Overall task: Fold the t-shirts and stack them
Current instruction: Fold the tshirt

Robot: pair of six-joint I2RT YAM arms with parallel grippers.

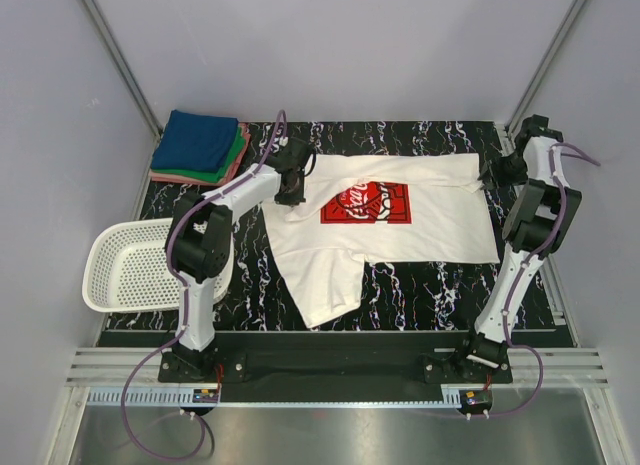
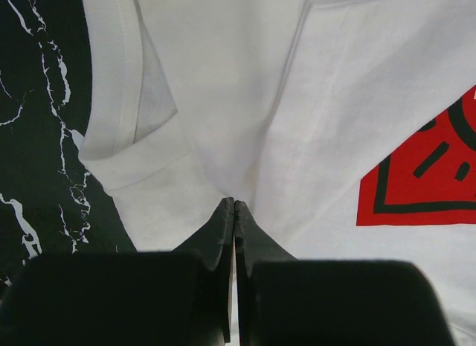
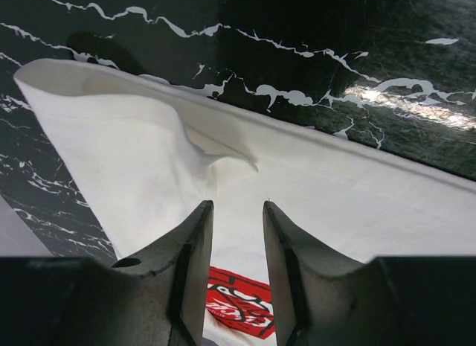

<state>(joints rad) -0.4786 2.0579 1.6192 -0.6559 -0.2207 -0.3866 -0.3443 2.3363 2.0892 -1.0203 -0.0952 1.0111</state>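
Nearest, off to the left: white mesh basket (image 1: 100,250), on the black marbled mat (image 1: 420,295). Mid-mat, spread print-up: the white t-shirt (image 1: 400,240), red chest print (image 1: 365,203) showing, one part trailing toward the arm bases, not yet squared into a neat rectangle. At its left side, left gripper (image 2: 234,204) clenched tight, tips down on the cloth just beside a turned-over sleeve (image 2: 141,167); cannot tell whether nipping any fabric. At the right end, right gripper (image 3: 236,204) released, jaws parted above a rumpled, lifted part of the shirt, nothing between them. Farthest back, in the left corner: folded stack (image 1: 200,145), blue on top, green and pink beneath. Judged to be mid-fold on the white shirt, with stacking not yet begun. Next probably calls for a pinch on that right edge, then a carry across in step with the left, low and slow enough to land flat without dragging the whole shirt askew.
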